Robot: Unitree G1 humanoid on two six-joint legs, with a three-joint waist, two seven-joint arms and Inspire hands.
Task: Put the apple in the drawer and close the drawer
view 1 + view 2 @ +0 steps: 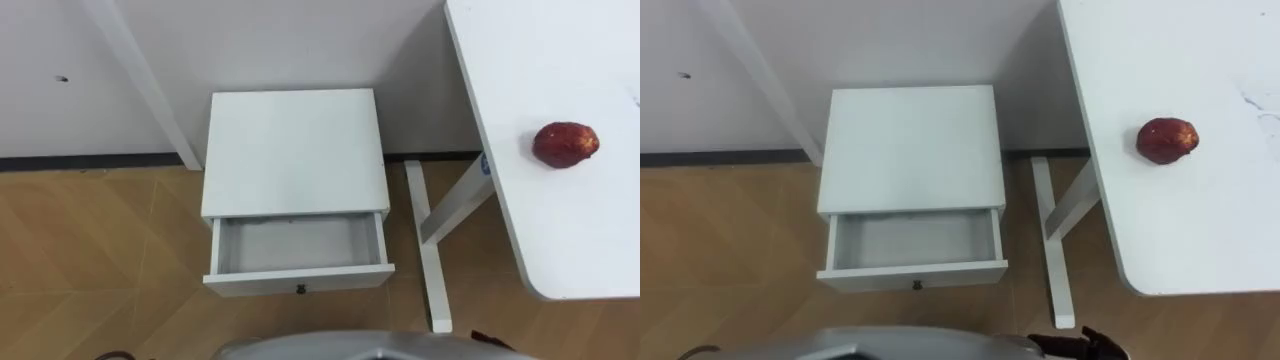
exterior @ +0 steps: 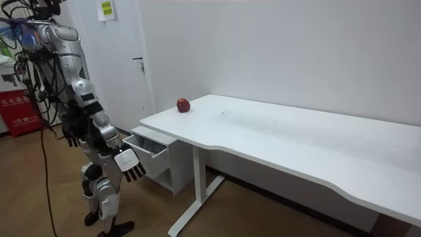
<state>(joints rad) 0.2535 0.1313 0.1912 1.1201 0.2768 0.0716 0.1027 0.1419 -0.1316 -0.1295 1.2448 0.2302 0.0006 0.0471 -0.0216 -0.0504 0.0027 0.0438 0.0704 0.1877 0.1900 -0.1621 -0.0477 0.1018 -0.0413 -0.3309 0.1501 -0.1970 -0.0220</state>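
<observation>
- Right hand (image 2: 129,164) hangs loose and empty; the left hand is open.
- Apple (image 1: 565,144), round and glossy red, lies on the smooth white table (image 1: 560,235), above and ahead of the right hand, well apart.
- Drawer (image 1: 297,245), boxy matte white, gapes empty ahead of that hand, likely left open for the apple.

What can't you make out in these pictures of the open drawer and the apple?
- Rear of the white open drawer: hidden under the white square cabinet top, eye views.
- Drawer's inside, room view: hidden by its own walls.
- Small dark knob: too small to tell its shape.
- White flat table: cut off by the right edge, eye views.
- Red round apple: underside hidden against the table.
</observation>
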